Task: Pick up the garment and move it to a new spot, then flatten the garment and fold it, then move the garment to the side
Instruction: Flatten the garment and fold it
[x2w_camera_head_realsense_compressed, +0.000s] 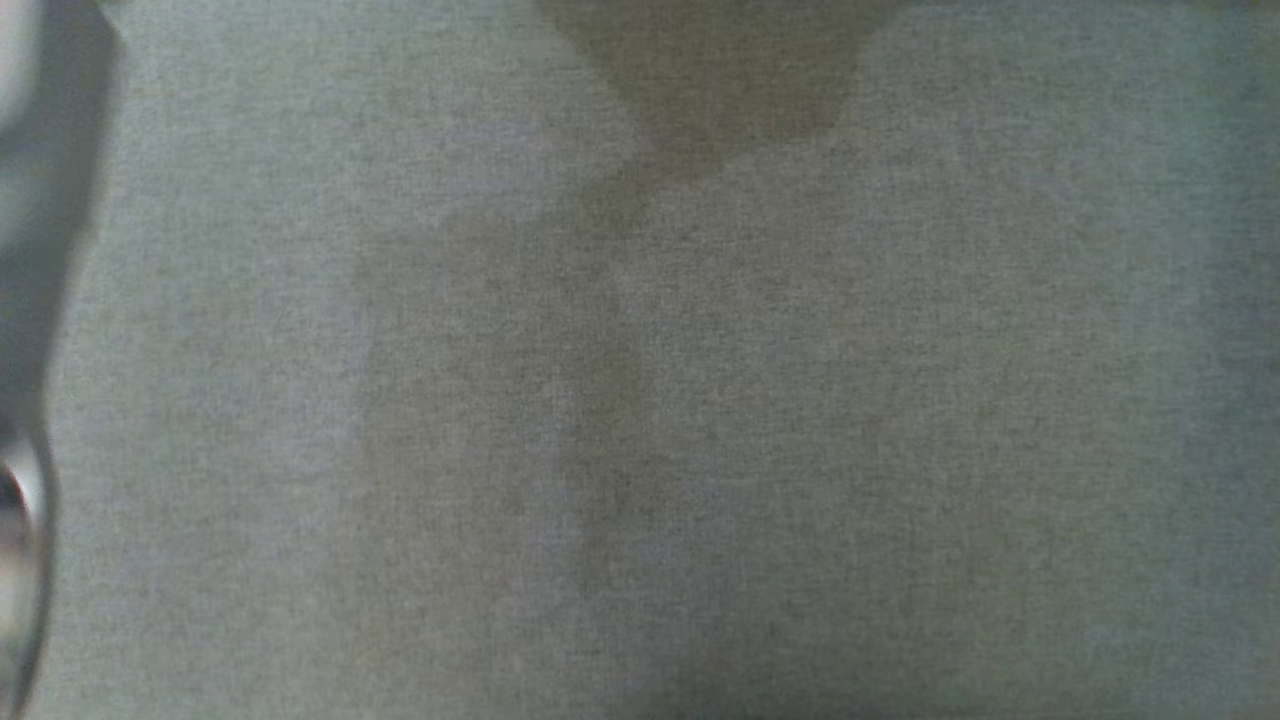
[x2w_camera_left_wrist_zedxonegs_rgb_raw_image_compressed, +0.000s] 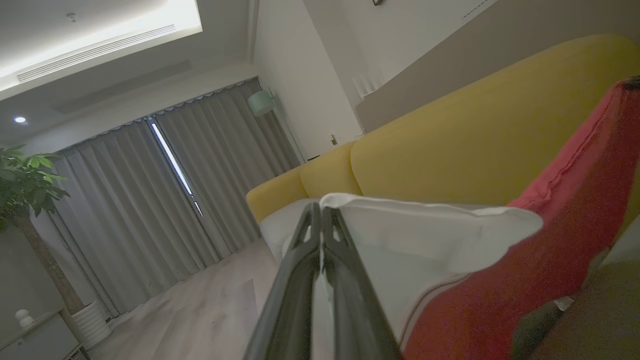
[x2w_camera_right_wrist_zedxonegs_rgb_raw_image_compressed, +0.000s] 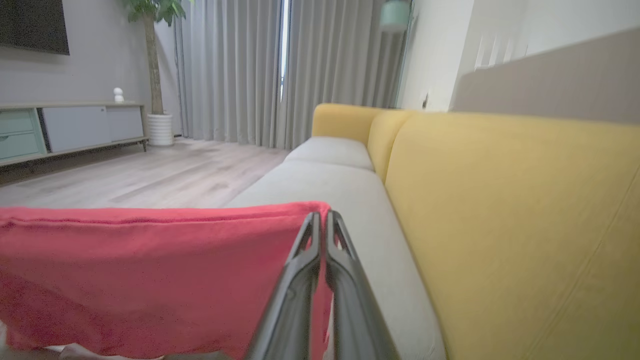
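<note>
- left gripper: fingers were pressed flat together, with a pale strip of cloth showing in the slit between them. It was clamped on the garment.
- left wrist view: the garment's white fold sat right at the fingertips and spread out to their right. The red part, with a pale stripe along its edge, lay further right and lower.
- right gripper: fingers were closed tip to tip, with red cloth visible in the gap lower down. It was pinching the garment at the corner of its top edge.
- right wrist view: the red panel ran left from the tips. The top hem was roughly level and the cloth hung below it across the lower left.
- the garment was held up between the two grippers, in front of the sofa. The grey seat ran on past the right tips, with the yellow backrest to their right.
- clearance between the garment's lower edge and the seat: could not tell.
- head view: grey cloth was close up and blurred, with soft shadows across it. Could not tell what it belonged to.
- background: curtains, wood floor, plant.
</note>
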